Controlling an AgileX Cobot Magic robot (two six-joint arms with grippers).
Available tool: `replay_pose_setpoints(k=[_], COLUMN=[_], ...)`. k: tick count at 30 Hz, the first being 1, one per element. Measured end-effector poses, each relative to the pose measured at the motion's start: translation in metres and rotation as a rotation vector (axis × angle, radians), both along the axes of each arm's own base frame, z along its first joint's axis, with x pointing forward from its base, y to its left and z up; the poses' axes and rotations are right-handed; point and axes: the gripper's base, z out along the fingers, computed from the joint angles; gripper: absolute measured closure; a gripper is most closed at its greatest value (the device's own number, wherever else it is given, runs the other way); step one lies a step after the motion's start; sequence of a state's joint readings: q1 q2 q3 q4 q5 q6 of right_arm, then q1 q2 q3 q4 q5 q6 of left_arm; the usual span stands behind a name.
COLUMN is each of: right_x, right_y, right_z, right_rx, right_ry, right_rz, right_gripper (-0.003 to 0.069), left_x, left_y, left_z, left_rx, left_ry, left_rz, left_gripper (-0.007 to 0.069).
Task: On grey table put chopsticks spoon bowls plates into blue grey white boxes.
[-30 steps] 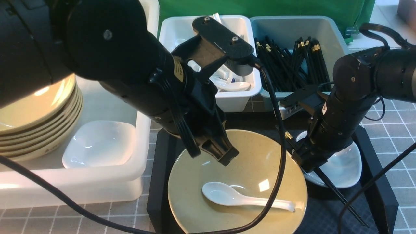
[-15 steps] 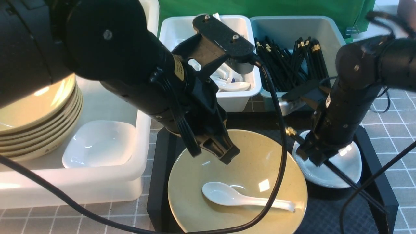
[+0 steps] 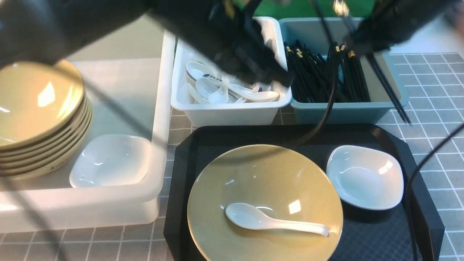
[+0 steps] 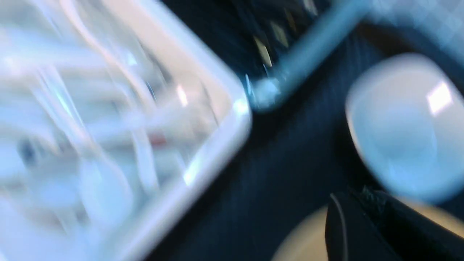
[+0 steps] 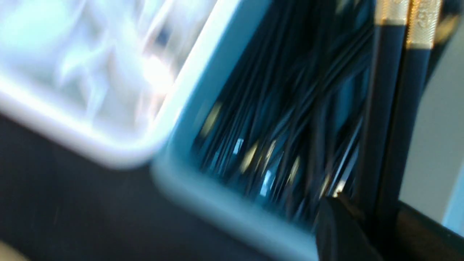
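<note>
A tan bowl (image 3: 264,188) sits on the black tray with a white spoon (image 3: 270,221) lying in it. Beside it on the tray is a small white plate (image 3: 364,177). My right gripper (image 5: 377,221), blurred with motion, is shut on a pair of black chopsticks (image 3: 389,88) that hang slanted over the right end of the blue box (image 3: 340,114). My left gripper (image 4: 362,221) is shut and empty, and hangs blurred above the small white box (image 3: 228,114).
The blue box holds several chopsticks (image 3: 315,76) and the small white box several spoons (image 3: 217,90). The large white box (image 3: 161,108) on the left holds a stack of bowls (image 3: 36,112) and a plate (image 3: 108,161). The grey table (image 3: 435,90) shows at the right.
Both arms have risen off the tray. The right one closed on the chopsticks by the plate and carried them up over the blue box. The left one swung back over the white box.
</note>
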State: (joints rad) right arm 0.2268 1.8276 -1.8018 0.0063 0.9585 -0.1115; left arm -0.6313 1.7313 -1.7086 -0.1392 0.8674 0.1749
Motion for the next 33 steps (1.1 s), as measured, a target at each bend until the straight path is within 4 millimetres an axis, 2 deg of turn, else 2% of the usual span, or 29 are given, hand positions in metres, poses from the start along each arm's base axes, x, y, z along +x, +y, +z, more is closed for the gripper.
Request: replay_pose_setpoints(k=[5,6,9,13,14,16,18,19,21,23,24,25,27,28,29,33], right_x=[0.055,0.057,0.086,0.107,0.116,0.124,0.127,0.127,0.122,0.113,0.104,0.102,0.087,0.083,0.07,0.03], right_y=[0.003,0.003,0.006,0.004,0.001,-0.004,-0.011,-0.012,-0.016,-0.018,-0.017,-0.017,-0.014,-0.012,-0.006,0.011], right_z=[0.003,0.003,-0.013,-0.037,-0.054,-0.072,-0.095,-0.095,-0.102,-0.095,-0.084,-0.083,-0.061,-0.056,-0.034,0.019], right_rx=[0.134,0.14,0.197,0.204,0.202,0.194,0.181,0.179,0.16,0.119,0.083,0.075,0.041,0.029,0.018,0.027], right_ry=[-0.153,-0.163,-0.215,-0.221,-0.2,-0.168,-0.088,-0.081,0.008,0.084,0.124,0.141,0.169,0.177,0.16,0.08], right_rz=[-0.119,-0.124,-0.169,-0.187,-0.202,-0.218,-0.248,-0.25,-0.27,-0.243,-0.186,-0.176,-0.089,-0.06,0.011,0.121], right_gripper=[0.0508,0.0508,0.0508,0.0505,0.0491,0.0455,0.036,0.0351,0.0266,0.0188,0.0161,0.0158,0.0142,0.0139,0.0135,0.0133], left_x=[0.025,0.025,0.027,0.028,0.028,0.027,0.025,0.025,0.021,0.01,0.003,0.0,-0.017,-0.02,-0.035,-0.072], left_y=[-0.011,-0.011,-0.011,-0.009,-0.007,-0.005,-0.002,-0.002,0.002,0.01,0.016,0.018,0.031,0.033,0.044,0.07], left_z=[0.033,0.034,0.043,0.043,0.042,0.039,0.035,0.035,0.033,0.033,0.036,0.037,0.044,0.042,0.045,0.043], left_rx=[-0.078,-0.083,-0.104,-0.071,-0.044,-0.008,0.04,0.043,0.083,0.123,0.135,0.137,0.144,0.149,0.153,0.154], left_ry=[-0.147,-0.153,-0.198,-0.215,-0.211,-0.197,-0.158,-0.154,-0.124,-0.091,-0.079,-0.076,-0.073,-0.066,-0.063,-0.033], left_rz=[0.018,0.019,0.022,0.025,0.025,0.025,0.022,0.022,0.021,0.02,0.02,0.02,0.02,0.02,0.02,0.036], left_gripper=[0.064,0.064,0.064,0.064,0.064,0.064,0.064,0.064,0.064,0.064,0.064,0.064,0.064,0.064,0.064,0.064])
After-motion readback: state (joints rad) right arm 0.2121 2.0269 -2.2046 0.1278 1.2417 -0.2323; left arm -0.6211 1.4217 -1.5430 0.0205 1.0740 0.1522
